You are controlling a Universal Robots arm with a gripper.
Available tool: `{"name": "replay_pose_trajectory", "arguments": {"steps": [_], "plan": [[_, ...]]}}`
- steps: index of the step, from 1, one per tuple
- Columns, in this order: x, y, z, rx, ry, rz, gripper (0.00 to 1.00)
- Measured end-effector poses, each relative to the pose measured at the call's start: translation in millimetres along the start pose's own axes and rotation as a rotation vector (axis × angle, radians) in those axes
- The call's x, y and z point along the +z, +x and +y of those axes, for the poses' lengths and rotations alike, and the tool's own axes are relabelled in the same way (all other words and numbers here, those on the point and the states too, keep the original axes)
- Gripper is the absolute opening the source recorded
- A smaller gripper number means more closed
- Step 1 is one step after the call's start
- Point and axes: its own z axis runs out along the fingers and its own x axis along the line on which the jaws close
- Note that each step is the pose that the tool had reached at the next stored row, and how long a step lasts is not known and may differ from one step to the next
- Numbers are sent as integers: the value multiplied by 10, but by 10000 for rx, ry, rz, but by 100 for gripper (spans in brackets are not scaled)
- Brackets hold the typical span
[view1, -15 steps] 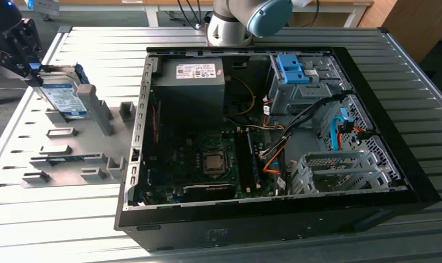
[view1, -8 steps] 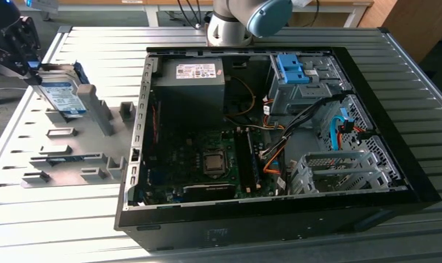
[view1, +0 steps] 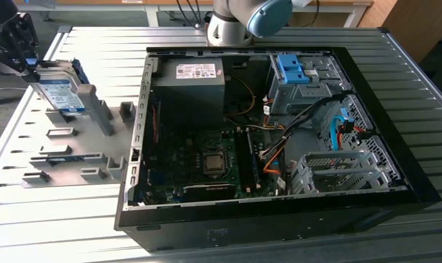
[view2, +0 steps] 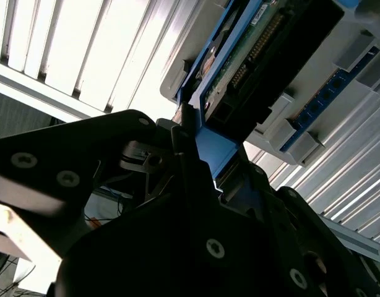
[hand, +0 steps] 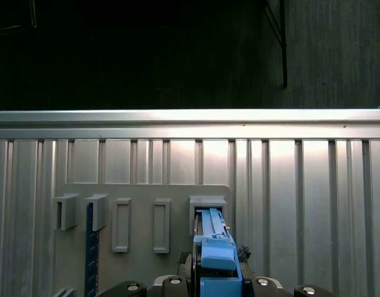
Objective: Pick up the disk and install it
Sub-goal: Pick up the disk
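The disk (view1: pixel 60 93) stands on edge over the grey fixture plate (view1: pixel 82 143) at the exterior view's left, white-and-blue label facing out, blue rails along its sides. My black gripper (view1: pixel 34 67) is shut on its upper end. In the second wrist view the fingers (view2: pixel 184 167) clamp the blue rail, and the disk (view2: pixel 258 55) shows its circuit board and connector. In the first wrist view the disk (hand: pixel 213 244) runs from the gripper (hand: pixel 216 275) down to a grey bracket (hand: pixel 207 203) on the plate. Its lower end still sits in that bracket.
An open computer case (view1: pixel 279 224) lies at the exterior view's right with its motherboard, cables, a dark grey box (view1: pixel 188 82), a blue latch (view1: pixel 290 68) on the drive bay and a metal cage (view1: pixel 338 170). A blue strip (view1: pixel 69 159) lies in a fixture slot.
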Motion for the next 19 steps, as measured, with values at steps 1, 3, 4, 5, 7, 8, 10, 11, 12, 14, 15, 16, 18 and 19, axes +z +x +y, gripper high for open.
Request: {"name": "replay_pose_trajectory", "arguments": {"steps": [1, 3, 4, 5, 7, 8, 10, 11, 12, 14, 15, 16, 18, 19], "plan": [[-2, 0, 0, 0, 2, -1, 36], [-2, 0, 0, 0, 3, -1, 36], [-5, 0, 0, 0, 1, 0, 36], [-7, 0, 0, 0, 1, -1, 36], [-8, 0, 0, 0, 0, 0, 36], [-10, 0, 0, 0, -1, 0, 36], [-14, 0, 0, 0, 0, 0, 36], [-16, 0, 0, 0, 0, -1, 36], [-16, 0, 0, 0, 1, 0, 36], [-17, 0, 0, 0, 0, 0, 36], [-20, 0, 1, 0, 0, 1, 36], [-24, 0, 1, 0, -2, 1, 36], [-33, 0, 1, 0, -1, 0, 36], [-38, 0, 1, 0, 0, 0, 36]]}}
